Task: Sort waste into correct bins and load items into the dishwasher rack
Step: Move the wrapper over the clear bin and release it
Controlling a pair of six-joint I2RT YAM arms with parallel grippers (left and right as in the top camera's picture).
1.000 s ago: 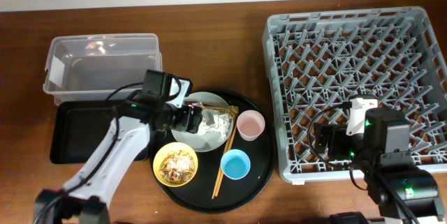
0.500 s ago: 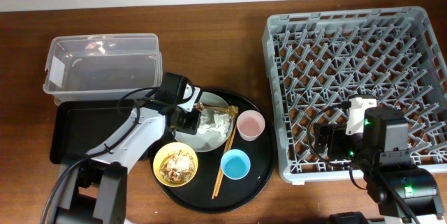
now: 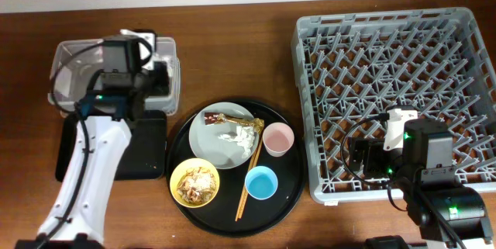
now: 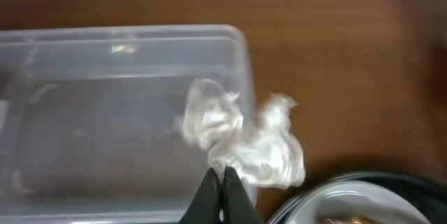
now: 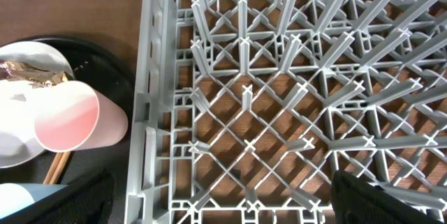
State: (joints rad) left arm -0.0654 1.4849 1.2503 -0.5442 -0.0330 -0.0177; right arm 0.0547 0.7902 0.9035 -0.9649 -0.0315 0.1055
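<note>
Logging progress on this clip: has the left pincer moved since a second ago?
Yes. The left pincer went from the plate left to the clear tub, holding tissue.

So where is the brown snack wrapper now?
In the overhead view the brown snack wrapper lies on the upper left of the grey-green plate, above the white tissue, left of the pink cup.

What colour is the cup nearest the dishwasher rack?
Pink. The cup shows best in the right wrist view.
</note>
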